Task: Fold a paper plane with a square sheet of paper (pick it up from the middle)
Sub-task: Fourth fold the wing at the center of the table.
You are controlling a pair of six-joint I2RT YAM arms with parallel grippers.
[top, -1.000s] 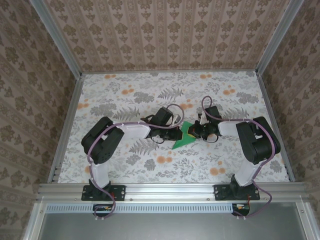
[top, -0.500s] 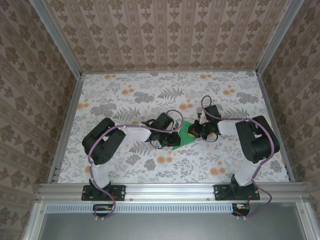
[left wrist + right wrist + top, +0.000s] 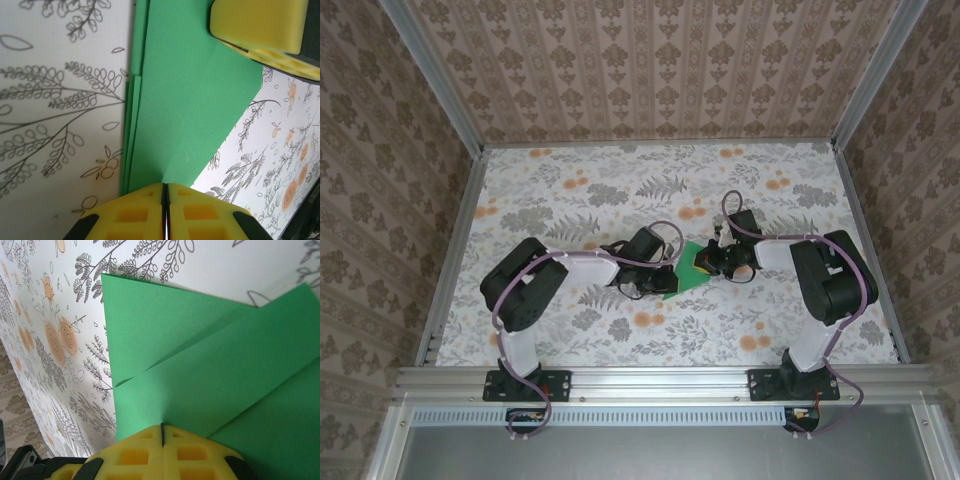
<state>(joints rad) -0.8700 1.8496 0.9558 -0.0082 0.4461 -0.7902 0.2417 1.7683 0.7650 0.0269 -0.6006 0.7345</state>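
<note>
Surroundings: brown patterned walls (image 3: 650, 70) enclose a table covered by a floral cloth (image 3: 570, 200) with grey leaves and orange blooms.
Green paper (image 3: 688, 272): lies flat on the cloth near the middle of the table, a little to the right, between the two grippers. It is partly folded, with layered edges along one side (image 3: 190, 100) and flaps meeting at slanted creases (image 3: 200, 365).
Left gripper (image 3: 666, 272): sits at the left edge of the paper. Its yellow fingers are nearly closed, the narrow gap between them (image 3: 166, 192) right at a corner of the paper. Whether the paper is pinched cannot be told.
Right gripper (image 3: 706, 263): sits at the right edge of the paper, jaws closed, tips (image 3: 162, 431) over the sheet's edge. A grip cannot be made out.
Arms: both bend inward from their bases at the near edge, meeting at the paper.
</note>
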